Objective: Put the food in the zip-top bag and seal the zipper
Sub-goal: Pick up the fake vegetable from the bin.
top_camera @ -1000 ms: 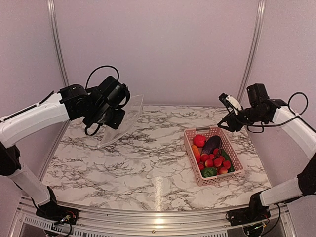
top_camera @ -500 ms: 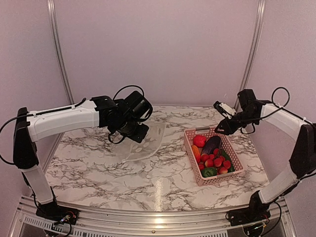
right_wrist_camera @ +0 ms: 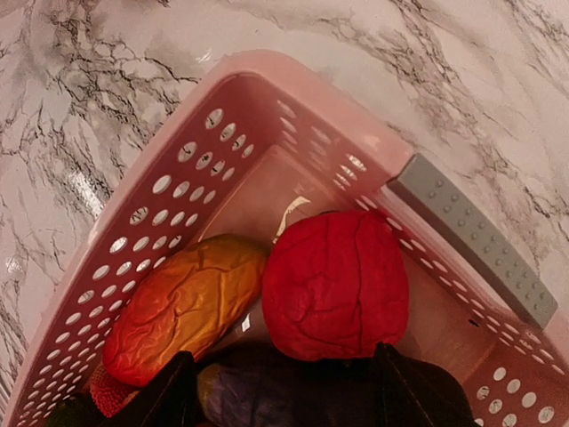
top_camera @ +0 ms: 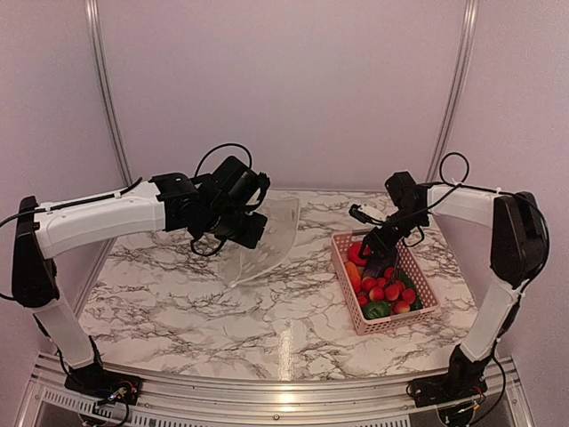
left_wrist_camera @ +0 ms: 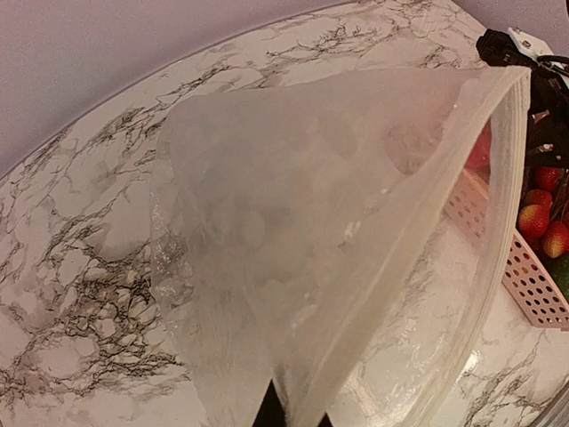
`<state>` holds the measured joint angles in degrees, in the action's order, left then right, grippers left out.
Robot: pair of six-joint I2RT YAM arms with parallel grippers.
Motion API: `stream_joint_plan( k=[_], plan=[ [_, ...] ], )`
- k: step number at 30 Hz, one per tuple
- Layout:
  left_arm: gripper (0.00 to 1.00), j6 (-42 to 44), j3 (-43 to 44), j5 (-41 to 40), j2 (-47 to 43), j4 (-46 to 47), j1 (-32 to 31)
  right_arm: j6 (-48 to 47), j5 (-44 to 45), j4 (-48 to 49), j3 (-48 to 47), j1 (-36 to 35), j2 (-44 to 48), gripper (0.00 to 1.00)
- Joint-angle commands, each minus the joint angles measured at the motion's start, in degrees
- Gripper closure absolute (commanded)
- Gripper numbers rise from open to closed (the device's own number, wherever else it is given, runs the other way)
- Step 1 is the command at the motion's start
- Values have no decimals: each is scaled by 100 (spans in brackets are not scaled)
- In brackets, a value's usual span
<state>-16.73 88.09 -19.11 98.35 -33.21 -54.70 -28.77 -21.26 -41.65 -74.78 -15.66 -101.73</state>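
Observation:
My left gripper [top_camera: 252, 233] is shut on one edge of the clear zip-top bag [top_camera: 271, 233] and holds it up off the table, left of the basket. In the left wrist view the bag [left_wrist_camera: 311, 222] fills the frame, with its mouth edge running up toward the right. My right gripper [top_camera: 375, 255] is open and low in the pink basket. In the right wrist view its fingers [right_wrist_camera: 169, 396] straddle the purple eggplant [right_wrist_camera: 267, 387]. The red round fruit [right_wrist_camera: 336, 283] and orange-red mango [right_wrist_camera: 182, 307] lie just beyond it. Red berries [top_camera: 388, 290] and a green pepper [top_camera: 376, 310] lie nearer the front.
The pink slotted basket [top_camera: 396, 324] stands on the right of the marble table [top_camera: 222, 311]. Its far rim shows in the right wrist view [right_wrist_camera: 178, 133]. A grey strip [right_wrist_camera: 476, 236] lies along its far rim. Metal frame posts stand at the back corners.
My right gripper has swung left and down from above the basket's far corner into the basket. My left gripper has lowered the bag a little and carried it slightly right.

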Motion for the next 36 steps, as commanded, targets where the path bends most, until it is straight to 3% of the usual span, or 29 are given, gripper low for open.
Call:
stream_joint_plan(
  k=[1,6,15,21,28,36],
  plan=[
    [100,-60,-210,-54,-250,209,12,-31,245,-127,-346,-47,-178,36],
    [100,-112,-301,22,-284,300,12,-23,324,-109,-458,-113,-406,34],
    [100,-242,-579,254,-541,658,12,-47,727,0,-740,-183,-948,22],
    [100,-219,-643,321,-647,812,16,-35,806,164,-583,-183,-989,21],
    [100,-84,-685,73,-336,1231,140,-5,814,56,-583,-183,-700,48],
    [100,-985,-113,616,19,830,402,-120,378,-847,-823,-134,446,55]
  ],
)
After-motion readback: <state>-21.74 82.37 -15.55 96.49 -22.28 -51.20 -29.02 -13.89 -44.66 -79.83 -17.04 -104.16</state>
